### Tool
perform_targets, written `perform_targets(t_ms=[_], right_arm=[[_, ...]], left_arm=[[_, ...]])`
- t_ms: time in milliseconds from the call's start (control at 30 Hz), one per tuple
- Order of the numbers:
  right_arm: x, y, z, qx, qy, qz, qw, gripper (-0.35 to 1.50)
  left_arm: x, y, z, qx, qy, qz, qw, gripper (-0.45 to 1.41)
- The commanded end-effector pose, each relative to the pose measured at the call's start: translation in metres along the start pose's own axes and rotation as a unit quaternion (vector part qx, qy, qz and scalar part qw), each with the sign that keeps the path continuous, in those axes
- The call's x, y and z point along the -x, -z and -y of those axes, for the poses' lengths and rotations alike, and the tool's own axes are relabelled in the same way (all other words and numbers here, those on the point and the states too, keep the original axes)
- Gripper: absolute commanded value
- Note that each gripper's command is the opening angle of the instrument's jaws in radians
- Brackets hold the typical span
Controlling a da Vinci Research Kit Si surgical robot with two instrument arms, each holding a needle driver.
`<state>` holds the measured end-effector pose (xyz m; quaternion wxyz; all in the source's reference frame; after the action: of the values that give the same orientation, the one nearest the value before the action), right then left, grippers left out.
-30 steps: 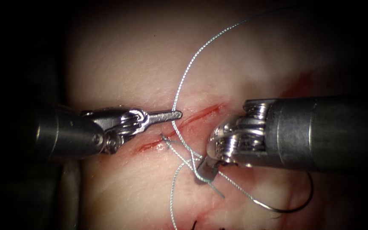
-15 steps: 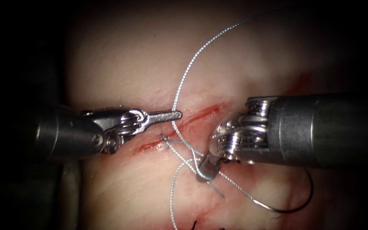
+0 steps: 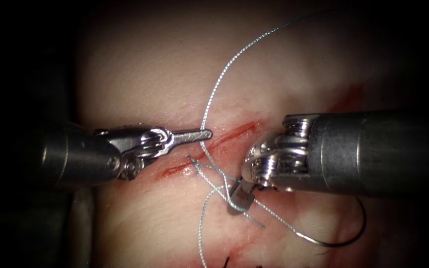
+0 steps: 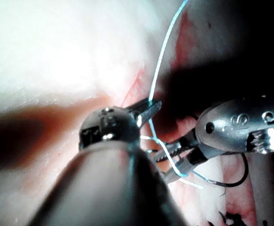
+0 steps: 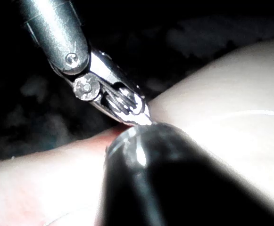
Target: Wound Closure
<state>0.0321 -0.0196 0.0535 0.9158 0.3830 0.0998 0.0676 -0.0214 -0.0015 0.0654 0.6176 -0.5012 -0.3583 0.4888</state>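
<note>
Left tool (image 3: 202, 134) stayed clamped on the thread (image 3: 214, 89) just left of the cut (image 3: 209, 146), right tool (image 3: 239, 199) stood open with thread looped over its jaws, needle (image 3: 343, 238) lay free on tissue (image 3: 145, 74) at right; knot-tying, I judged, needing steady opposing tension.

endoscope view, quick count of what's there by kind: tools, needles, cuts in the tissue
tools: 2, the left tool shut on the thread, the right tool open with thread looped over its jaws
needles: 1, the needle lying free on the tissue, right of the cut
cuts: 1, the cut
total: 4
</note>
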Motion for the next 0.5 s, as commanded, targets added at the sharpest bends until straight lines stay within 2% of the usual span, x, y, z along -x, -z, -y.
perform_targets(t_ms=[33, 133, 200, 433, 500], right_arm=[[-0.0008, -0.0004, -0.0001, 0.001, 0.001, 0.000, 1.000, 0.42], [-0.0008, -0.0005, 0.0000, 0.001, 0.002, 0.000, 1.000, 0.46], [-0.0009, -0.0006, 0.0001, 0.001, 0.002, 0.000, 1.000, 0.37], [-0.0010, -0.0016, 0.0002, 0.006, 0.005, 0.002, 1.000, 0.37], [-0.0010, -0.0017, 0.0004, 0.005, 0.006, 0.003, 1.000, 0.32]], left_arm=[[0.0004, -0.0005, 0.0004, 0.000, 0.000, 0.000, 1.000, -0.45], [0.0004, -0.0005, 0.0004, 0.000, 0.000, 0.000, 1.000, -0.45], [0.0004, -0.0005, 0.0004, 0.000, 0.000, 0.000, 1.000, -0.45], [0.0003, -0.0004, 0.0004, 0.000, 0.000, 0.001, 1.000, -0.45], [0.0003, -0.0004, 0.0004, 0.000, 0.000, 0.001, 1.000, -0.45]])
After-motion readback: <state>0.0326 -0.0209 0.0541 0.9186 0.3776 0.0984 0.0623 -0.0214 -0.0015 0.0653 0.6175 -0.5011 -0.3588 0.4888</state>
